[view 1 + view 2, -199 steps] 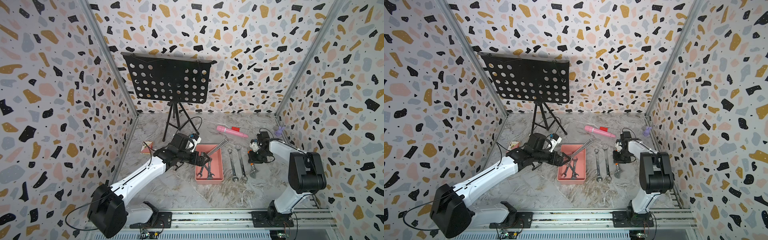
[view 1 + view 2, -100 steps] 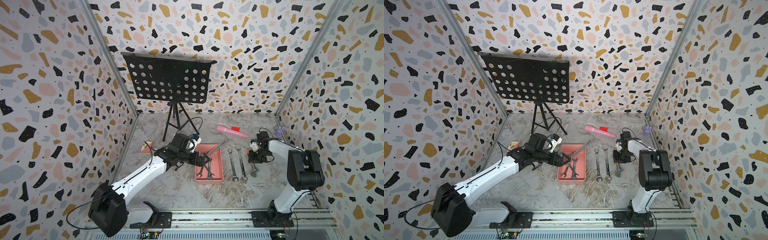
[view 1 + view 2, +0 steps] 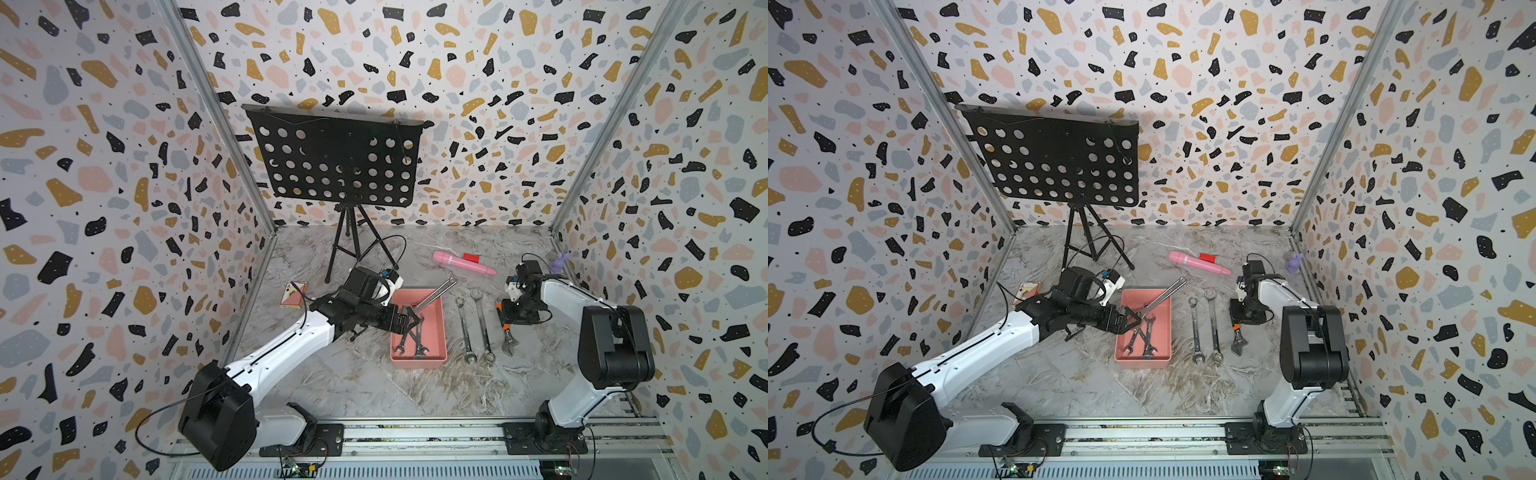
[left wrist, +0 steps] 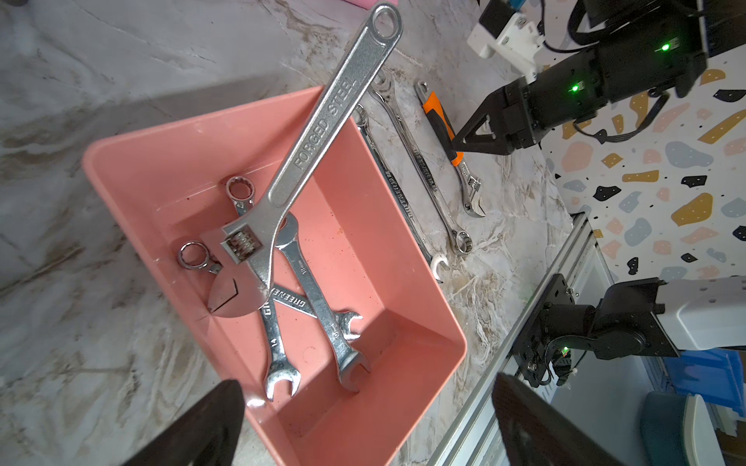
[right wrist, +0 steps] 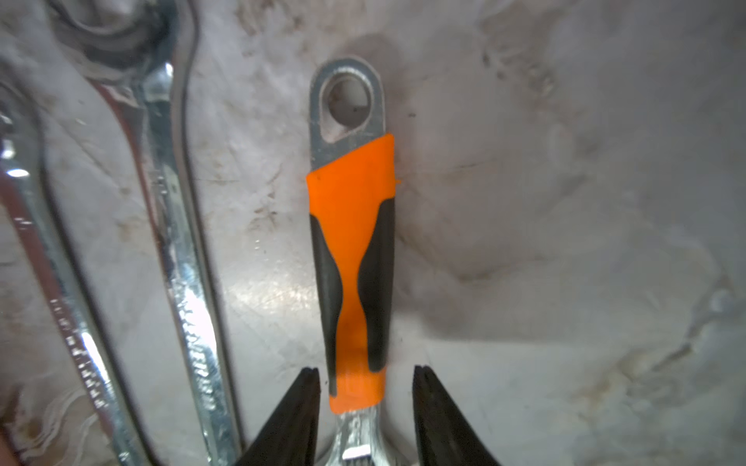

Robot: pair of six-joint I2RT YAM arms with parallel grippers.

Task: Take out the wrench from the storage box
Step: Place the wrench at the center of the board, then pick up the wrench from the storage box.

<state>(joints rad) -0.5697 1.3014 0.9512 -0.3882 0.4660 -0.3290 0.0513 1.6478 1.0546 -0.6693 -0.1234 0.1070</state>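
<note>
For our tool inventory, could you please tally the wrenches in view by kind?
Adjustable wrenches: 2 (silver adjustable wrench leaning on the storage box rim; orange-handled adjustable wrench on the table)
Fixed spanners: 5 (three spanners crossed inside the box; two spanners on the table)
Total: 7

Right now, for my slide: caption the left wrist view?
Big silver adjustable wrench propped across rim of salmon-pink plastic tray, over smaller steel wrenches; left gripper open.
</note>
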